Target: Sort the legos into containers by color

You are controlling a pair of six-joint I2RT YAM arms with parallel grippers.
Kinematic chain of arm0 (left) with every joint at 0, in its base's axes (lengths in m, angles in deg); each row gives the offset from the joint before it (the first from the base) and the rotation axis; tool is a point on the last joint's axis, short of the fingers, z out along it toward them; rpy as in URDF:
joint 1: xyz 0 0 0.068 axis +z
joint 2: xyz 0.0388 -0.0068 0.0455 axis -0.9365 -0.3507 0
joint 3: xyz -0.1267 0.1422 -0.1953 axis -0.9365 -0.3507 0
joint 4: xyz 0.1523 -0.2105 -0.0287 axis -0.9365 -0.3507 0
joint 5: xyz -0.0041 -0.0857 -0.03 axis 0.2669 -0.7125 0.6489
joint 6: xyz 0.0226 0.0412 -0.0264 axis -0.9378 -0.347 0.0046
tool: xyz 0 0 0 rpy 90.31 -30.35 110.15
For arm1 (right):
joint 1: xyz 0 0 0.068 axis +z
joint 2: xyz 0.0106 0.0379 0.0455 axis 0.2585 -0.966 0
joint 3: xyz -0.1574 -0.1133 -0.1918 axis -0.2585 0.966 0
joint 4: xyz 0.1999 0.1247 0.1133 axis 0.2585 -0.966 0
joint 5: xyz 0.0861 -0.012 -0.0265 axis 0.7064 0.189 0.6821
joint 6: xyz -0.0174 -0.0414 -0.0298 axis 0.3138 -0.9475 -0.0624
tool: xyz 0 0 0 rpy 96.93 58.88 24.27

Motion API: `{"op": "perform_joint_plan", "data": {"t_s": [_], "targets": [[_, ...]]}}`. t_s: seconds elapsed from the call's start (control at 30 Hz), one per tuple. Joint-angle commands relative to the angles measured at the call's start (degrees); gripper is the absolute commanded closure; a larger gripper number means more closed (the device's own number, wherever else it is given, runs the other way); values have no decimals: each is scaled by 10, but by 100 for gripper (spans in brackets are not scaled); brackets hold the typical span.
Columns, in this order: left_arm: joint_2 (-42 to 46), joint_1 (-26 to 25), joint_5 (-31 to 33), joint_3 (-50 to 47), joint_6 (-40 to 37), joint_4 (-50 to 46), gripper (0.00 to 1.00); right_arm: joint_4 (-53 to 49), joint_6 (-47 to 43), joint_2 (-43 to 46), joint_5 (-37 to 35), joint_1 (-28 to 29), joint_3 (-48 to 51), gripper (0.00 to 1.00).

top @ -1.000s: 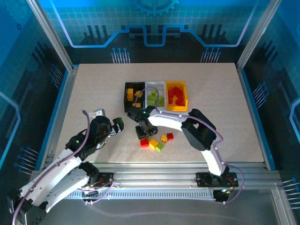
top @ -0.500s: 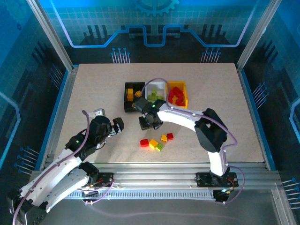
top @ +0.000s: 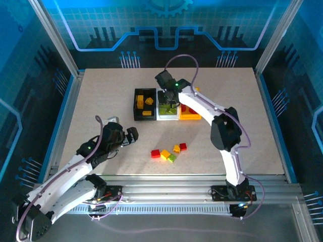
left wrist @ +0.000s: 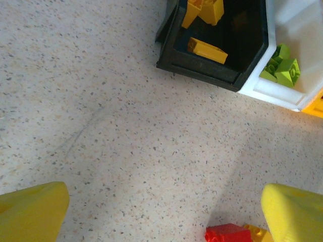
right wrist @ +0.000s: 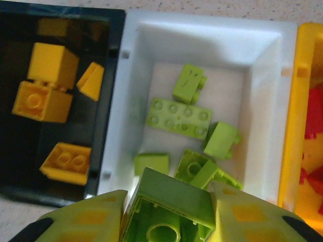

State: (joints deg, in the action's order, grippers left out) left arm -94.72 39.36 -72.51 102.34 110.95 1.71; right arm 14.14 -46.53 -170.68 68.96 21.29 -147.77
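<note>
While the right arm (top: pixel 202 103) reaches far over the table (top: pixel 101 96), the right gripper (right wrist: pixel 169 214) hangs above the white bin (right wrist: pixel 262 45) — black bin (right wrist: pixel 60 14) to its left, yellow bin (right wrist: pixel 291 126) to its right — clamped on a green brick (right wrist: pixel 169 204). Bent low, the left gripper (left wrist: pixel 164 201) gapes wide, a few loose bricks (left wrist: pixel 229 233) beside one finger.

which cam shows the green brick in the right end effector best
Right wrist: the green brick sits close up in the right end effector, above the white bin. From the top it is too small to make out; the left wrist catches that bin's corner.
</note>
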Motion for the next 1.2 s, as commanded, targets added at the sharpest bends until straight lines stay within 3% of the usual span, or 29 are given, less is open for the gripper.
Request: {"op": "perform_joint_plan", "data": {"t_s": [0.0,0.17,0.33,0.53,0.87,1.17], "targets": [[-13,5,-35,-6,-12,19,1,-60,-14,-53,-25,-9,-66,60],[-44,5,-63,-3,-21,34,1,-70,-18,-79,-13,-16,-116,45],[-71,4,-98,-1,-34,55,1,-57,-22,-49,-7,-16,-110,35],[-131,-23,-148,17,-61,68,3,7,-10,55,12,-12,22,33],[-318,-180,-118,81,-98,56,8,79,15,197,22,-11,238,32],[-366,-196,-72,91,-98,26,20,98,22,237,24,-23,288,32]]}}
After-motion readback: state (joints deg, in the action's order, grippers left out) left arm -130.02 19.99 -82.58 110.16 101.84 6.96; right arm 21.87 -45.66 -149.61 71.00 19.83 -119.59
